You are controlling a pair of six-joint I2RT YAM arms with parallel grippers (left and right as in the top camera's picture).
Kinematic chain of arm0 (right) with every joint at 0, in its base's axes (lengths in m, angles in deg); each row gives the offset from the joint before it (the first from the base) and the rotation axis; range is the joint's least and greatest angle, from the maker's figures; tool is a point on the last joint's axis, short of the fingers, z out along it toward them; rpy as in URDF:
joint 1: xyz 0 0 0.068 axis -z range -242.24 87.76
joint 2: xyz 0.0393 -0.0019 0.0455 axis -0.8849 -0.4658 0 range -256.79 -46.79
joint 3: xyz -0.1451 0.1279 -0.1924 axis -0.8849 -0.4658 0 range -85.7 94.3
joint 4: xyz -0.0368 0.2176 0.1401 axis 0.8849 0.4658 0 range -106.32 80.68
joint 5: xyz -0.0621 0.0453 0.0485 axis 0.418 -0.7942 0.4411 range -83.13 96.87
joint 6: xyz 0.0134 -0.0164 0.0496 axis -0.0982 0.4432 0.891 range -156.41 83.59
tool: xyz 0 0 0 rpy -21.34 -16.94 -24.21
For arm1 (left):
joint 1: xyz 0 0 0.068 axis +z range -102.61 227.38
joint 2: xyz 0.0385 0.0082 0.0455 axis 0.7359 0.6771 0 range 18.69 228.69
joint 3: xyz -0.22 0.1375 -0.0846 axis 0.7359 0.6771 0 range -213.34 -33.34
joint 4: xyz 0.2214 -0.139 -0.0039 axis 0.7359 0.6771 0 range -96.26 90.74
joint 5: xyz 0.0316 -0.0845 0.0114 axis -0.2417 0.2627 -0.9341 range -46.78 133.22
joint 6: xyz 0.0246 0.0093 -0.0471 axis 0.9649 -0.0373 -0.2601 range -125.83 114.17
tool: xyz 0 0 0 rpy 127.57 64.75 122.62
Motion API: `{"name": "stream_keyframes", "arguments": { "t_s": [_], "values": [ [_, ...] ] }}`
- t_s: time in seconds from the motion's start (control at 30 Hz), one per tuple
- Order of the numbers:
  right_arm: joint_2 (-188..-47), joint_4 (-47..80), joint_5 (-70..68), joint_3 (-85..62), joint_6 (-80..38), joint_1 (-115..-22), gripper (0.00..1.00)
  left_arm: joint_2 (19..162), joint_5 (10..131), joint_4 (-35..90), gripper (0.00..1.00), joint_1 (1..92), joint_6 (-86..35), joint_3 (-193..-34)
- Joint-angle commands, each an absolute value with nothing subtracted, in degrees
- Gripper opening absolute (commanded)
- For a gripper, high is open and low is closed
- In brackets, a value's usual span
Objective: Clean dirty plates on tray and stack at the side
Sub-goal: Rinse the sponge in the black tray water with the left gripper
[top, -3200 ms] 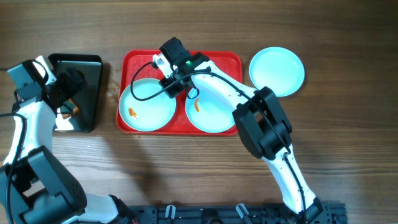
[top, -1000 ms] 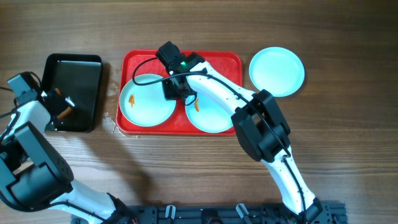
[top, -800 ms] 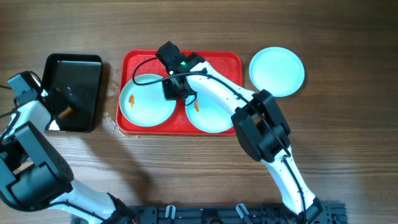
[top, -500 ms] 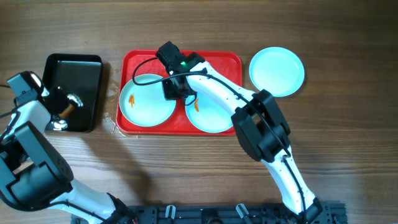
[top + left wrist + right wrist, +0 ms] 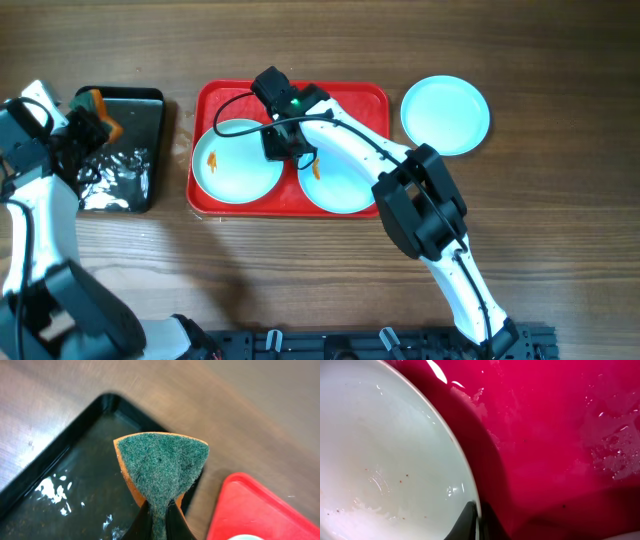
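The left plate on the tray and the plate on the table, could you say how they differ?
The left plate lies in the tray; the off-tray plate lies on the table. The left plate bears an orange smear; the off-tray plate looks clean. The right gripper pinches the left plate's rim; nothing touches the off-tray plate. Both are round, pale and like-sized.

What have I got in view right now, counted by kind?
Plates: 3, two on the red tray, one on the table
Trays: 2, the red tray and the black tray
Sponge: 1, pinched in the left gripper
Total: 6
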State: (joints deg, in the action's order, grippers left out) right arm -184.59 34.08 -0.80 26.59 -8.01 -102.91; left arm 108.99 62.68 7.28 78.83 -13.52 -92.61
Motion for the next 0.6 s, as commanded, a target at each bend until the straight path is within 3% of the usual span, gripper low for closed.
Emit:
{"name": "stream_keyframes", "arguments": {
  "t_s": [0.0,0.13,0.23,0.47,0.57],
  "values": [
    [-187.9,35.8,3.9,24.5,-9.3,-102.1,0.04,117.6,59.1,7.3,0.04,78.8,-12.1,-91.6],
    [-187.9,35.8,3.9,24.5,-9.3,-102.1,0.04,111.6,73.8,3.9,0.04,79.2,-12.1,-92.0],
    [-187.9,35.9,3.8,24.5,-9.3,-102.1,0.04,106.5,78.0,2.1,0.04,79.4,-12.4,-92.0],
    [-187.9,35.6,4.0,24.5,-9.3,-102.1,0.04,115.5,68.8,3.6,0.04,79.7,-9.3,-89.0],
    [-187.9,34.9,4.5,24.5,-9.2,-102.1,0.05,116.5,70.1,3.8,0.04,80.7,-9.3,-89.0]
  ]
}}
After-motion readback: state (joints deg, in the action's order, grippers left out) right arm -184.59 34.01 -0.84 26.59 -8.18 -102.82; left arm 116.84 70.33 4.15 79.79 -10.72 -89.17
